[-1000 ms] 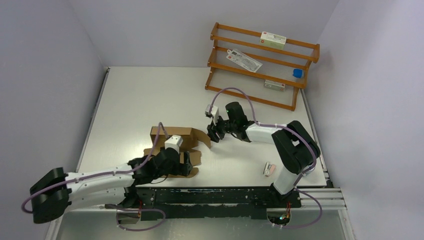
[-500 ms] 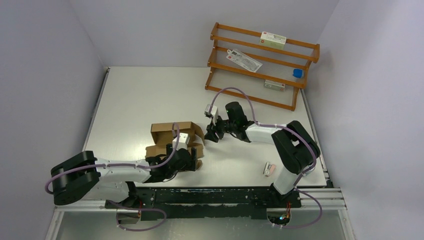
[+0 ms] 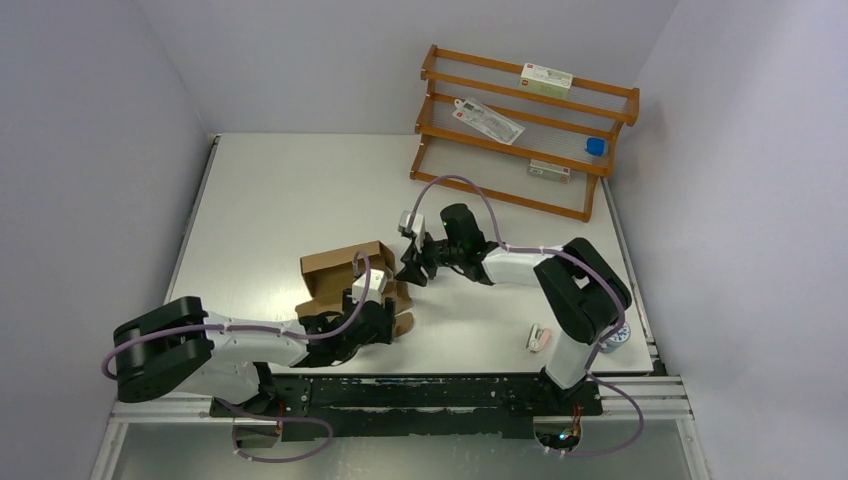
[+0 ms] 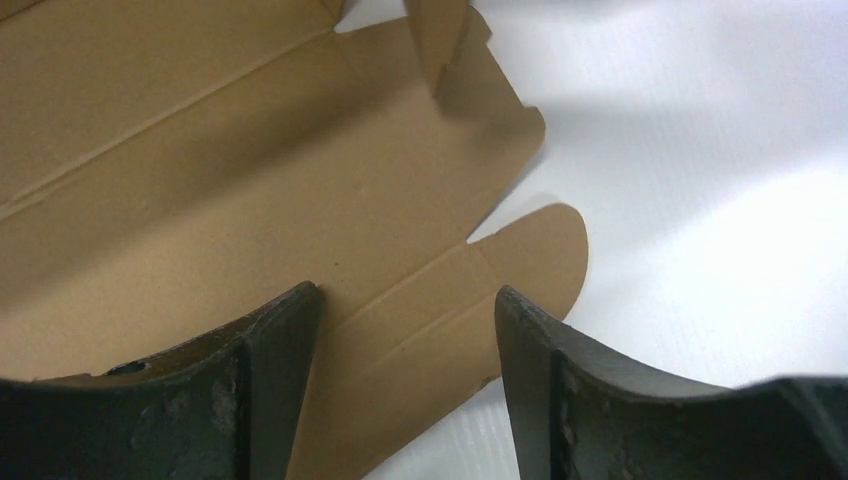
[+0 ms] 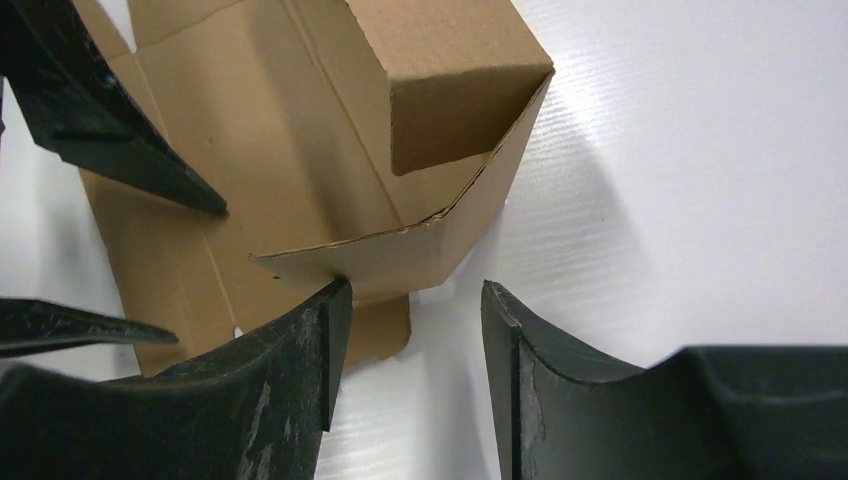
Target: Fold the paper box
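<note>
**Now both pincers are gaping at the half-raised paper box**

The paper box (image 3: 335,265) is lying on the white surface (image 3: 270,190), well apart from the wooden rack (image 3: 520,130), out from the rack's front on the side of the arm bases. It is sitting partly folded: one long wall and an end piece are standing up, while the panels on the side away from the rack are lying flat, with a rounded tab poking out at the end.

The left pincer (image 3: 392,322) is reaching in on the box's far side from the rack. In the left wrist view its pincer (image 4: 400,370) is standing apart, the flat brown panel (image 4: 250,200) and its rounded tab showing in the gap between the two dark fingers (image 4: 270,390). Whether those fingers are pressing on the cardboard cannot be told.

The right pincer (image 3: 408,270) is sitting between the rack and the box, at the box's end. Its wrist view is showing that pincer (image 5: 410,350) spread wide too, with one fingertip (image 5: 325,310) right at the edge of the slanting end flap of the box (image 5: 450,70).

A small pale object (image 3: 540,337) is lying alone, out from the rack toward the right arm's base.
</note>
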Robot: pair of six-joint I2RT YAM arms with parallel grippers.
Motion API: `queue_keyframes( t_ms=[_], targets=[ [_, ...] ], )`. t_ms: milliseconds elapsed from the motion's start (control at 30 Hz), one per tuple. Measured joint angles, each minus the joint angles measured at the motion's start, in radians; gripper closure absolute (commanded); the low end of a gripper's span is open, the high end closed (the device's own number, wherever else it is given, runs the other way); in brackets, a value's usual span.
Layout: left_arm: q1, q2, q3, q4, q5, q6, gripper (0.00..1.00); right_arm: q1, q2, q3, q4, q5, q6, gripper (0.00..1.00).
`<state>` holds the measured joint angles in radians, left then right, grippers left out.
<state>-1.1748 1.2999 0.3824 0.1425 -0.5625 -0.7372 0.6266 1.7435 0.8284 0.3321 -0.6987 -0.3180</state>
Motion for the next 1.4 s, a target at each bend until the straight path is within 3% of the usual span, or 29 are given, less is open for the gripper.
queue_keyframes(
  t_ms=[367, 733, 1233, 1400],
  targets=[
    [-0.033, 0.006, -0.039, 0.110, 0.035, 0.046, 0.35, 0.045, 0.038, 0.017, 0.069, -0.014, -0.005, 0.36],
    [-0.061, -0.013, -0.089, 0.197, 0.071, 0.063, 0.37, 0.111, 0.116, 0.065, 0.150, 0.018, -0.004, 0.35],
    [-0.100, -0.037, -0.111, 0.222, 0.095, 0.077, 0.38, 0.156, 0.151, 0.062, 0.253, 0.103, 0.017, 0.66],
    [-0.109, -0.074, -0.114, 0.187, 0.129, 0.079, 0.38, 0.169, 0.151, 0.039, 0.307, 0.160, 0.026, 0.86]
  ],
)
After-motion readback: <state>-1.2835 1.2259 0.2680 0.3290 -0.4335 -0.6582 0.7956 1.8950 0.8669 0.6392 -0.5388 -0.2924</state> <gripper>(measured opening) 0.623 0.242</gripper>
